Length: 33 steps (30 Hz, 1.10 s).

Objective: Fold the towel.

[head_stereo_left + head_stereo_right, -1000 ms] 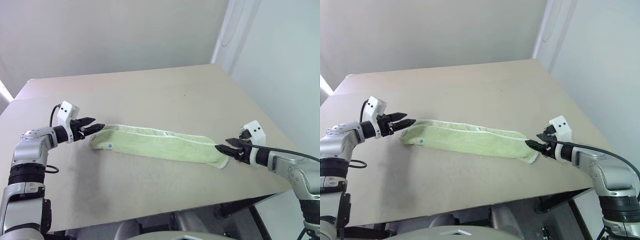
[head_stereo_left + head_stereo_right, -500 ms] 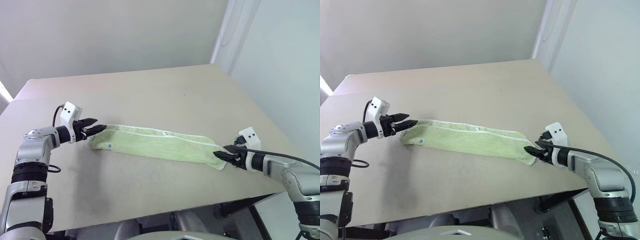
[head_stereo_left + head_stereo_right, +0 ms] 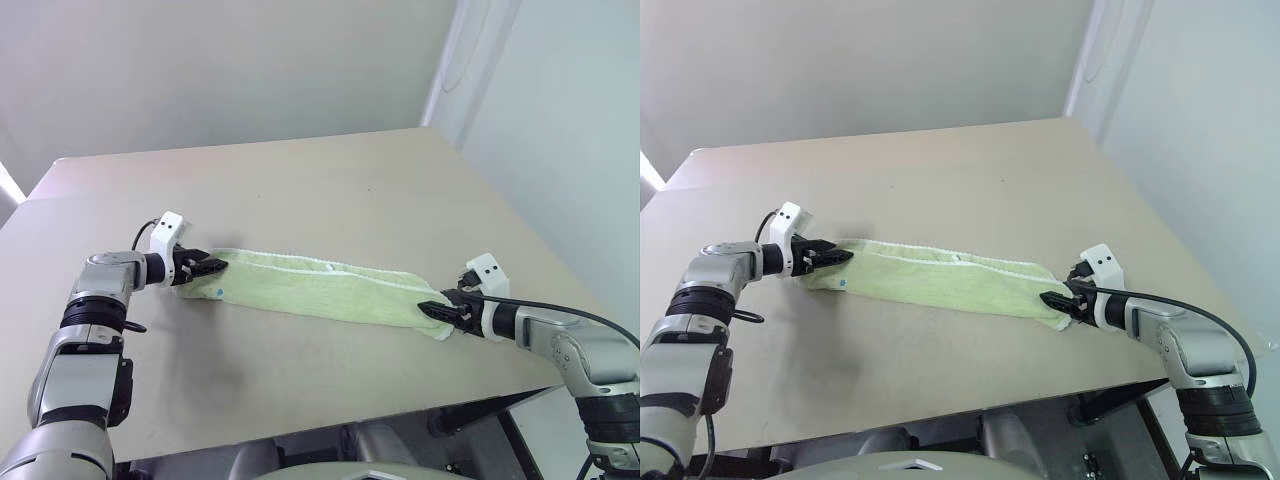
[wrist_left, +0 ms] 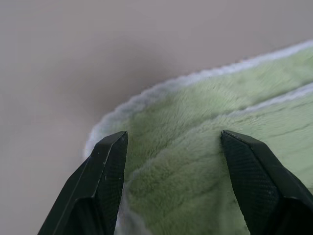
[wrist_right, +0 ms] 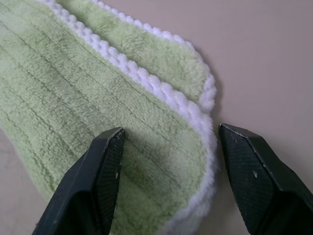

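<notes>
A bare beige table (image 3: 330, 180) meets a pale wall (image 3: 200, 70) at 12 o'clock, with nothing lying between the 2 grippers and the cloth. The towel (image 3: 320, 290) stretches across the tabletop from 9 to 4 o'clock; the left gripper (image 3: 212, 267) and right gripper (image 3: 432, 309) straddle its opposite ends, jaws spread and holding nothing.

Both arms reach inward, low and angled down; left hand (image 3: 213, 266) and right hand (image 3: 430, 309) spread apart.
</notes>
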Motion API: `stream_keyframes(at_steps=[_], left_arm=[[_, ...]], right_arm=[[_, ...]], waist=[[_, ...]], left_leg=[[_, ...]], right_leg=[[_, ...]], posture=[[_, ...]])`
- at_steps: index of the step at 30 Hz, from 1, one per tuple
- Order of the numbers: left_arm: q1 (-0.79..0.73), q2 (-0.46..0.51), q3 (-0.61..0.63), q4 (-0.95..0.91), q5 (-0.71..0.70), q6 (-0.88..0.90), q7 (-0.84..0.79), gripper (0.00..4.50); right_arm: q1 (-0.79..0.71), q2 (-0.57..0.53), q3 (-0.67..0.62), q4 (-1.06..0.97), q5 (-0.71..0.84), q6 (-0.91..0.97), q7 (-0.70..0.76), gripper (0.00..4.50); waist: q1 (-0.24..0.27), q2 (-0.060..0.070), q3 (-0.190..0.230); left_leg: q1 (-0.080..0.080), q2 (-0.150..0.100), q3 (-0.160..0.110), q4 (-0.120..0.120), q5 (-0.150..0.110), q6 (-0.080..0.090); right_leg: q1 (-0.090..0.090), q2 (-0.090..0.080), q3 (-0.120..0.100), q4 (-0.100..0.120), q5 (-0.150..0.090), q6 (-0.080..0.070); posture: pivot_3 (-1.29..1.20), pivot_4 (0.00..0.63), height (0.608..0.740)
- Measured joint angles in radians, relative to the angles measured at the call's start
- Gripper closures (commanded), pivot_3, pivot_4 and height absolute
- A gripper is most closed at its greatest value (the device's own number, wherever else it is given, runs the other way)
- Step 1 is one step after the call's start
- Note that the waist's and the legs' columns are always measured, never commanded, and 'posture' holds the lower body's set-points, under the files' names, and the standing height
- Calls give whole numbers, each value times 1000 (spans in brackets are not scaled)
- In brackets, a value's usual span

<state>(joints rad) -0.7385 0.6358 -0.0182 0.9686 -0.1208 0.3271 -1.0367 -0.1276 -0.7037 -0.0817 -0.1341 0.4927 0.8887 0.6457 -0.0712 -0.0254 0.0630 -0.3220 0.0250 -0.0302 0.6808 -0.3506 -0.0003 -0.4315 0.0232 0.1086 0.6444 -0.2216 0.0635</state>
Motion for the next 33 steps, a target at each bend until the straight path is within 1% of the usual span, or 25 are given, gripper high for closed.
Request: stream_keyframes(at_steps=[3, 5, 6, 9, 13, 15, 16, 20, 23, 29, 33], left_arm=[[-13, -12, -8, 43, 28, -59, -8, 1301], [-21, -18, -9, 66, 45, -90, -11, 1689], [-23, -20, -9, 74, 49, -101, -12, 1897], [-24, -24, -7, 85, 54, -123, -26, 2915], [-23, -22, -7, 84, 60, -146, -58, 4410], [-21, -15, -6, 81, 60, -160, -72, 4500], [-20, -12, -4, 78, 60, -166, -74, 4500], [-2, -2, 5, 51, 60, -242, -62, 4500], [28, 7, 40, 5, 37, -285, -65, 4500], [36, 37, 113, -69, -32, -273, -72, 4500], [23, 47, 131, -70, -57, -236, -55, 4500]], right_arm=[[2, 0, -1, -2, 0, 2, -3, 1310], [8, 1, -2, -13, 1, 9, -10, 1270], [12, 2, -2, -23, 2, 14, -11, 1460], [28, 6, -3, -45, 3, 21, -12, 2198], [32, 15, -3, -63, 3, 21, -12, 3704], [32, 20, -2, -63, 2, 21, -12, 4420], [32, 21, -2, -63, 1, 19, -12, 4466], [27, 22, -2, -63, -4, 15, -13, 4466], [27, 22, -2, -62, -8, 4, -13, 4466], [10, 34, -22, -62, 0, -24, -20, 4466], [-48, 73, -98, -54, 52, -12, -41, 4466]], waist=[[2, 0, 0], [2, 0, 0], [2, 0, 0], [2, 0, 0], [1, 0, 0], [1, 0, 0], [1, 0, 0], [2, 0, 0], [1, 0, 0], [1, 0, 0], [0, 0, 0]], left_leg=[[0, 0, 0, 0, 0, 0], [0, 0, 0, 0, 0, 0], [1, 0, 0, 0, 0, 0], [1, 0, 0, 0, 0, 0], [0, 0, 0, 0, 0, 0], [0, 0, 0, 0, 0, 0], [0, 0, 0, 0, 0, 0], [1, 0, 0, 0, 0, 0], [0, 0, 0, 0, 0, 0], [1, 0, 0, 0, 0, 0], [1, 0, 0, 0, 0, 0]], right_leg=[[0, 0, 0, 0, 0, 0], [1, 0, 0, 0, 0, 0], [2, 0, 0, 0, 0, 0], [2, 0, 0, 0, 0, 0], [2, 0, 0, 0, 0, 0], [2, 0, 0, 0, 0, 0], [2, 0, 0, 0, 0, 0], [2, 0, 0, 0, 0, 0], [1, 0, 0, 0, 0, 0], [0, 0, 0, 0, 0, 0], [0, 0, 0, 0, 0, 0]], posture=[[0, 0, 712], [0, 0, 712], [0, 0, 712], [0, 0, 712], [0, 0, 712], [0, 0, 712], [0, 0, 712], [0, 0, 712], [0, 0, 712], [0, 0, 712], [0, 0, 712]])
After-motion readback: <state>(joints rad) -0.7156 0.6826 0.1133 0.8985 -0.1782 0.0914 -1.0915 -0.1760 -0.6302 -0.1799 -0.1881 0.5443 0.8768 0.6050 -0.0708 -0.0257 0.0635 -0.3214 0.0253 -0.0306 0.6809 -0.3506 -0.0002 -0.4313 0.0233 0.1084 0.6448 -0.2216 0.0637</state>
